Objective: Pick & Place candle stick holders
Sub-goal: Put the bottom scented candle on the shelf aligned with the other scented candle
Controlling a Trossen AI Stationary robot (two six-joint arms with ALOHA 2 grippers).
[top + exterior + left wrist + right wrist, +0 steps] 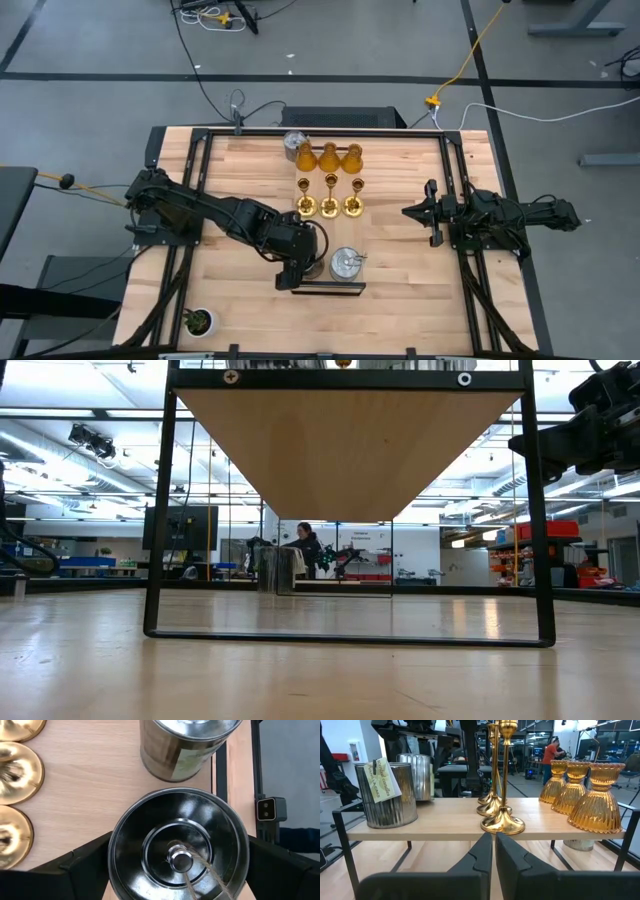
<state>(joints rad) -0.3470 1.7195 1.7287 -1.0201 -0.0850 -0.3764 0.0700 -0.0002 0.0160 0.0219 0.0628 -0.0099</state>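
One squat round silver metal holder (150, 835) sits dead centre between the left gripper's (312, 268) fingers (80, 870). It's at the front of the raised wooden shelf (445, 827), and the arm hides it from overhead. The jaws are spread wide, one dark finger on each side of the wall, coming down at a tilt from above. I can't tell if either pad touches metal yet. My read is that it's lined up to grab by the outer wall, grip not yet made. The approach from above makes sense because a low wide tin gives nothing else to pinch.

The second silver holder with a paper label (346, 264) stands just beside it, toward the right arm. That gap is tight, but neither finger is on that side to nudge it on closing.

The third silver holder (296, 143) is at the back, next to the row of three amber-orange bell-shaped holders (329, 157). Three shiny gold thin-stemmed holders with round bases (330, 207) line up in front of the amber row. Both rows look sorted by type, so the silvers probably want a row too.

The right gripper (432, 212) is parked at the table's right edge with fingers pressed together, holding nothing. It points at the shelf and stays out of the left arm's way.
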